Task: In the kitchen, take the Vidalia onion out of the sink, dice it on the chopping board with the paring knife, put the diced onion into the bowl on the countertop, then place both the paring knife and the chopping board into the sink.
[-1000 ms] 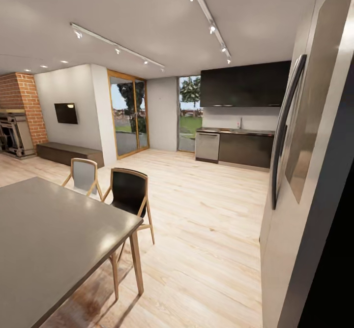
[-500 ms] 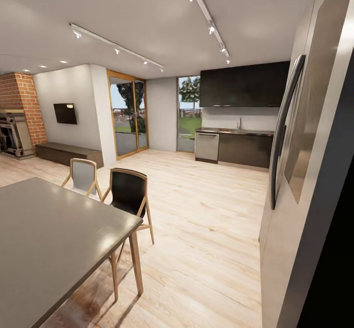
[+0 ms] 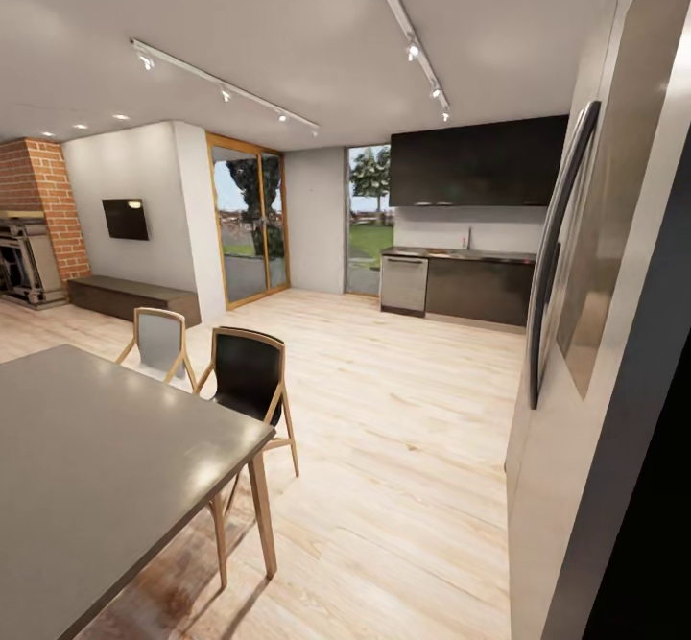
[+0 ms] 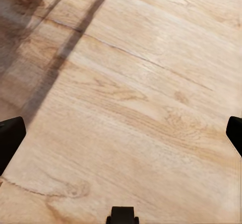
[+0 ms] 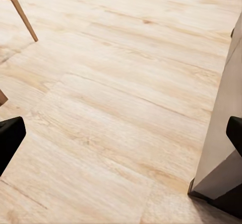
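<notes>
Head view looks across an open room toward the kitchen at the far wall, well apart from the robot. Glossy dark upper cabinets hang above a pale backsplash, and below them runs the countertop, a thin grey strip over dark lower cabinets. A silvery dishwasher front stands at the countertop's window end. A slim faucet rises from the countertop and marks the sink, whose basin is too small to make out. The onion, board, knife and bowl are too small or hidden to tell at this range.

Near the robot, on the side away from the kitchen, a grey dining table fills the lower corner, with a black chair and a pale chair beside it. A tall fridge with a long dark handle stands close on the other side. Light wood floor stretches between the table and the kitchen.

Left wrist view: the left gripper hangs above bare floor planks, its jaws spread wide, dark tips at the frame edges, holding nothing.

Right wrist view: the right gripper likewise has its jaws wide apart and empty over the floor, with a chair leg and a cabinet corner nearby. The kitchen things lie far from both jaws.
</notes>
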